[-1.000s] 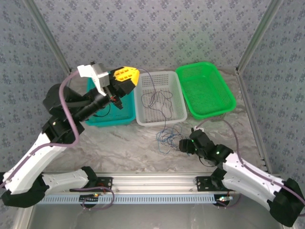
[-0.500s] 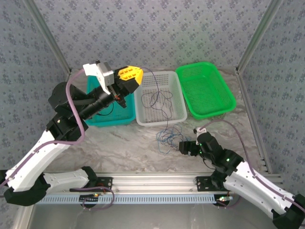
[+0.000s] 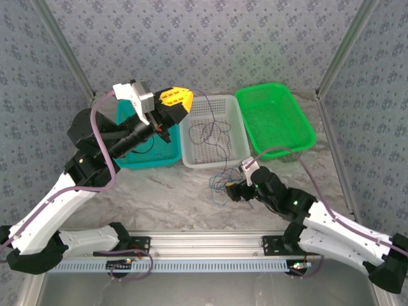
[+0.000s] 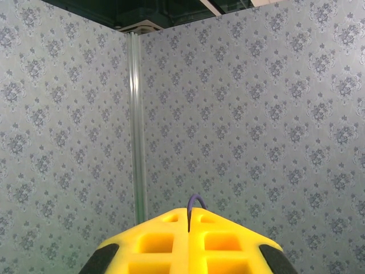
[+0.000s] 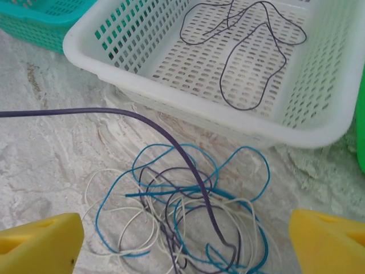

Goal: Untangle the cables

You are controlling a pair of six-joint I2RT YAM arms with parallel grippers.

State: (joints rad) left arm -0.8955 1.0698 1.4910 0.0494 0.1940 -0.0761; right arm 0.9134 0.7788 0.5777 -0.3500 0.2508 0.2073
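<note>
Right wrist: purple cable (image 5: 68, 111) lies left-right, curving down into tangle (image 5: 182, 193).

**Walls:** back wall (image 3: 204, 38), left wall (image 3: 29, 83) and right wall (image 3: 379, 83), all papered in one grey-blue floral repeat with a matte finish.

**Posts:** two bare aluminium uprights, left post (image 3: 64, 54) and right post (image 3: 341, 48), set where the panels meet. The left wrist view shows a corner post (image 4: 137, 125) catching a bright streak of light.

**Overhead:** dark frame edge (image 4: 142, 11) above the wallpaper.

**Surface** (image 3: 159, 191): marbled white and grey, with sandy-brown veining seen close up.

**Near edge:** silver aluminium rail (image 3: 204, 242) running the full width, with a pale slotted strip (image 3: 191, 264) below it and grey sheet metal (image 3: 191, 290) beneath.

**Light:** soft and even, with a faint green tinge (image 3: 255, 60) on the back wall.
</note>
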